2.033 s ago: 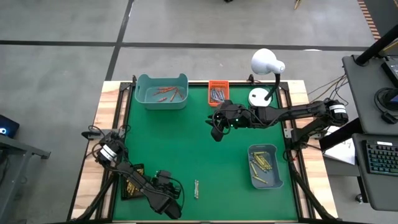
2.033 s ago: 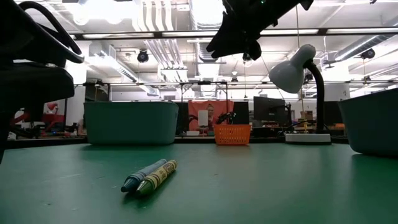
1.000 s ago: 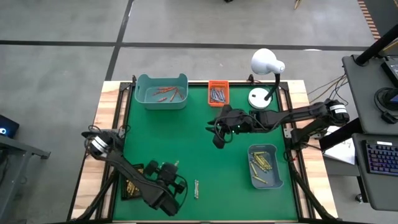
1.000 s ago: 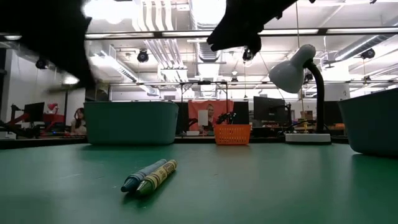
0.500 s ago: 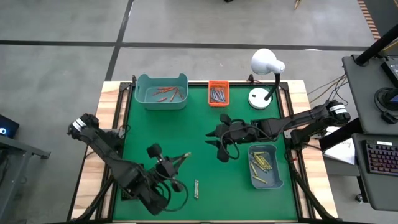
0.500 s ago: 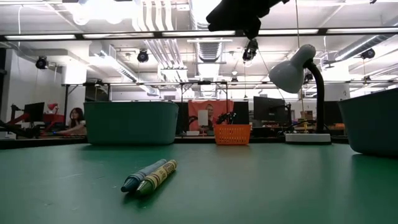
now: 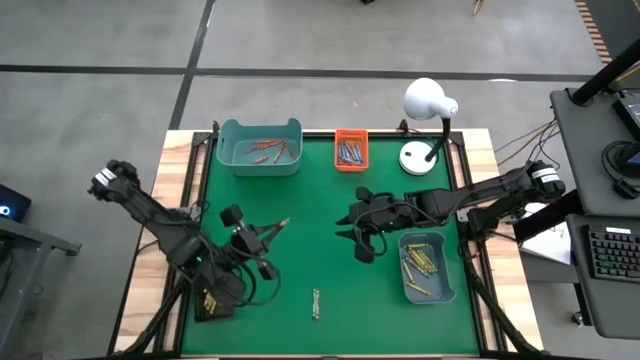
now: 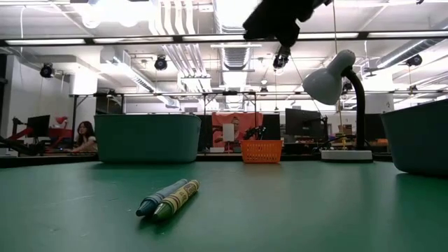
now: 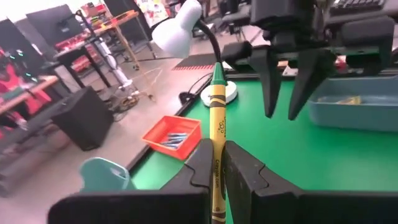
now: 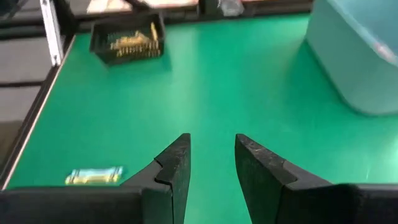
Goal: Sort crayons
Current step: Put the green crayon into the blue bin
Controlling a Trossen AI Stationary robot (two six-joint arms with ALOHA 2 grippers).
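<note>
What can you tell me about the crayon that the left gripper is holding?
The crayon is a thin yellow stick in a paper wrapper with black print and a greenish tip. The left gripper is shut on its lower part, one dark finger pressed to each side, so it juts forward past the fingers, lifted clear above the green table.

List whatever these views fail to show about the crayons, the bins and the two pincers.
- Left pincer: shut on the yellow-green crayon; the crayon's lower end is cut off by the left wrist view's edge.
- Black tray: partly covered by the left arm in the high view.
- Two crayons on the mat: too small in the high view to tell colours.
- Teal bin's contents: hidden by its wall in the low view.
- Right pincer: open, empty.
</note>
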